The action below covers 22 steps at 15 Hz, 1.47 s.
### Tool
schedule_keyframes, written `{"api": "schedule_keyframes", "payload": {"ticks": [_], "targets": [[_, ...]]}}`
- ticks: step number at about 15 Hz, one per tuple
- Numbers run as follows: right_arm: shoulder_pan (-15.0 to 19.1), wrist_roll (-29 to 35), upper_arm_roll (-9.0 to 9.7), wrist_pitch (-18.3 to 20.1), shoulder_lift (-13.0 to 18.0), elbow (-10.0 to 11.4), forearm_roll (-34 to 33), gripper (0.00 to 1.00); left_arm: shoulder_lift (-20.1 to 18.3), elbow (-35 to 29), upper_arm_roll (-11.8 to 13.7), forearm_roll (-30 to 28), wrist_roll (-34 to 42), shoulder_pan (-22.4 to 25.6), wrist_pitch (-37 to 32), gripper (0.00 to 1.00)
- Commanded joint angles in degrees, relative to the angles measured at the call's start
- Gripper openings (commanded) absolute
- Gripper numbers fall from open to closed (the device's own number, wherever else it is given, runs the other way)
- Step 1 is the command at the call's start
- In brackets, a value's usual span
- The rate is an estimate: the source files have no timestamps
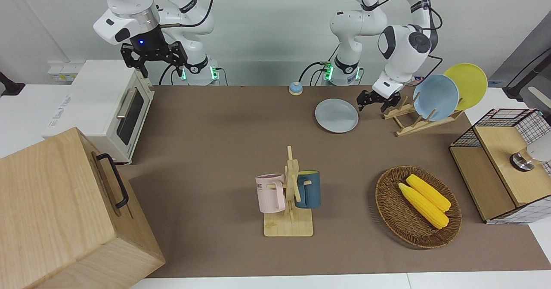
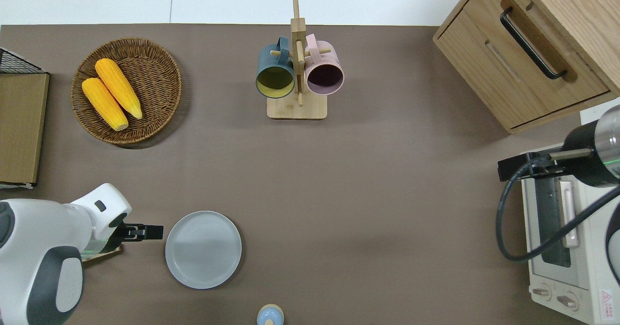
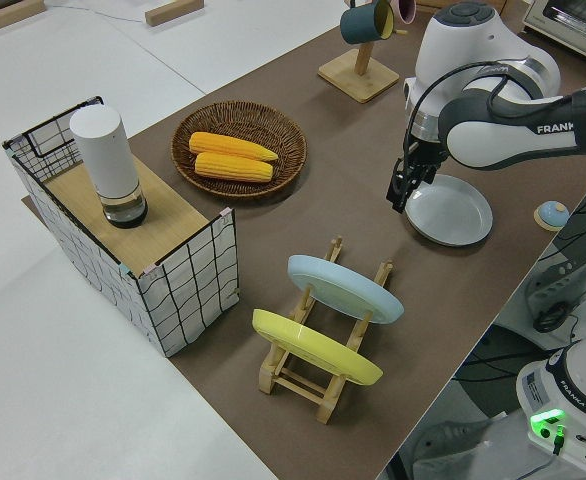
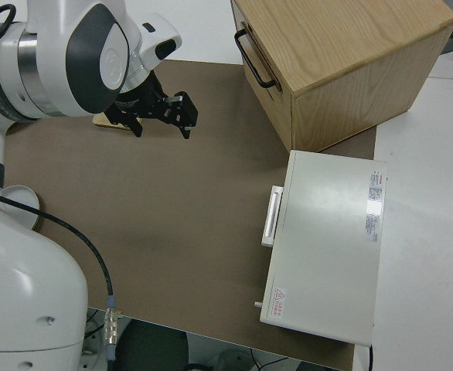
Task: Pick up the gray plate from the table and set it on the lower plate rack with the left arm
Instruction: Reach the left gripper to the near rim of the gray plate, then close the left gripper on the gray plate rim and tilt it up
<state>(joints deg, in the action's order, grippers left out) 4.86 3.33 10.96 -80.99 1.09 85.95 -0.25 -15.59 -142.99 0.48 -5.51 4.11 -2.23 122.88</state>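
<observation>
Overhead view: gray plate [image 2: 203, 249] flat on tabletop [image 2: 368, 179], untouched. Left gripper [image 2: 154, 232] low just beside plate rim, toward left arm's end, jaws apart. Plate rack [image 1: 419, 119] nearby, holding blue plate [image 1: 435, 97] and yellow plate [image 1: 469, 82]. Right arm parked, jaws apart.

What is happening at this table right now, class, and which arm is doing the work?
The left gripper is low beside the gray plate, at the rim facing the plate rack, but has not gripped it; the plate lies flat on the table. The rack already holds a light-blue plate and a yellow plate. The right arm is parked, its gripper open.
</observation>
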Motion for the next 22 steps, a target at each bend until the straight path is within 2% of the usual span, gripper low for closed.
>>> {"api": "schedule_keyframes", "payload": {"ticks": [1,5,12,22], "targets": [[0.41,-0.08,0.29,0.83,0.14,-0.35,0.43,0.99,-2.17,-5.54,0.14,-0.38,-0.77,-2.42,4.73,1.0],[0.41,-0.08,0.38,0.83,0.14,-0.35,0.43,0.99,-2.08,-6.5,-0.04,-0.38,-0.95,-3.21,5.26,1.0],[0.41,0.01,0.38,0.83,0.14,-0.35,0.43,0.987,-1.03,-10.54,-0.21,-0.38,-1.04,-3.65,13.07,1.0],[0.41,0.01,0.29,0.83,0.14,-0.35,0.43,0.99,3.45,-11.87,-0.22,-0.47,-1.04,-4.89,18.35,1.0]]}}
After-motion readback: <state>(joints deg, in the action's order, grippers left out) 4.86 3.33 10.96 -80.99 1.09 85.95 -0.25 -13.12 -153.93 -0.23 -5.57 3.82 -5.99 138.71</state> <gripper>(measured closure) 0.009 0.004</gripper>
